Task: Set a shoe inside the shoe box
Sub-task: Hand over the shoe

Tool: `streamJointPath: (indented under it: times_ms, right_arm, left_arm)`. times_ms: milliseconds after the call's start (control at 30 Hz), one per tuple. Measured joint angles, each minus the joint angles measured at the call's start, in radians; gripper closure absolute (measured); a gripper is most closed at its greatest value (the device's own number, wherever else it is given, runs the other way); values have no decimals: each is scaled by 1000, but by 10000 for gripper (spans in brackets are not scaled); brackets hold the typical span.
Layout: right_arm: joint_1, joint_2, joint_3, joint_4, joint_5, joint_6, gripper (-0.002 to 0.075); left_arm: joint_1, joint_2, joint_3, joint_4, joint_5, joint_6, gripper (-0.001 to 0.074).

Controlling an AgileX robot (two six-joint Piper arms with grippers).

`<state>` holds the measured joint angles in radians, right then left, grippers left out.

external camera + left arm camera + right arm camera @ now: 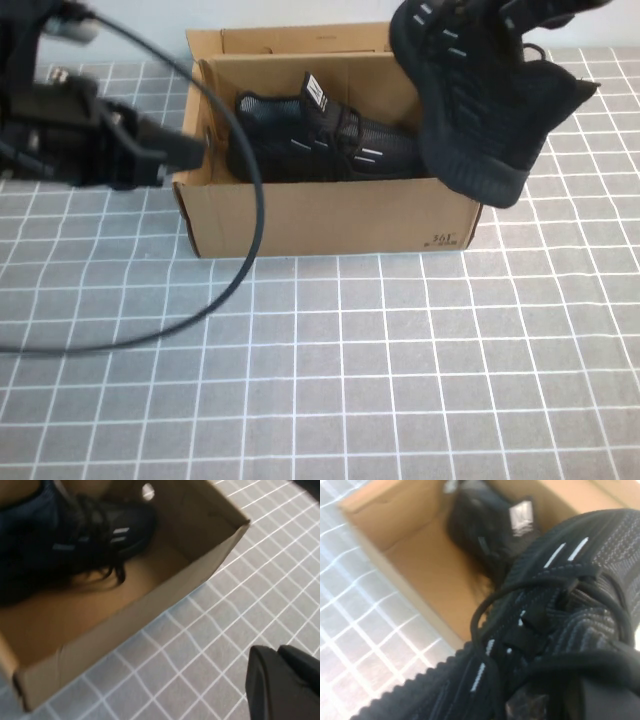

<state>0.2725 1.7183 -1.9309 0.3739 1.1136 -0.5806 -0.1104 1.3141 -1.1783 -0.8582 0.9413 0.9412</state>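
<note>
A brown shoe box (320,215) stands open at the back middle of the table. One black shoe (320,140) lies inside it along the far wall, seen also from the left wrist (75,540). A second black shoe (480,100) hangs tilted, sole outward, over the box's right end. My right gripper (570,690) is shut on this shoe (560,605) near its laces and is mostly cut off at the top of the high view. My left gripper (192,150) is shut and empty just outside the box's left wall, its fingers (280,685) over the mat.
A grey mat with a white grid (400,370) covers the table in front of the box. A black cable (255,220) loops from the left arm across the box's front left corner and down over the mat. The box lid flap (300,40) stands behind.
</note>
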Motion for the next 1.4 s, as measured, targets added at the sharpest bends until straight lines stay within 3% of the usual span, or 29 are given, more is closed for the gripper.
streamJointPath:
  times_ms: [267,433,533,733,800,1067,1400]
  right_arm:
    - [-16,60,-47,173,142,-355,701]
    - [-16,60,-55,240,152,-559,701]
    - [-16,58,-56,244,152,-638,701]
    - [35,50,-56,222,152,-686,701]
    - [69,44,-56,203,152,-696,701]
    - [195,11,-56,134,159,-711,702]
    - [206,7,-56,82,170,-736,703]
  left_arm:
    - [0,215,-313,-42,247,111,736]
    - [-2,319,-479,-75,276,171,710]
    - [-13,358,-548,-77,279,189,621]
    - [-79,389,-623,-77,282,232,309]
    - [-115,389,-625,-64,285,270,268]
    - [-176,396,-630,-10,296,353,234]
    - [-200,464,-630,-22,300,356,233]
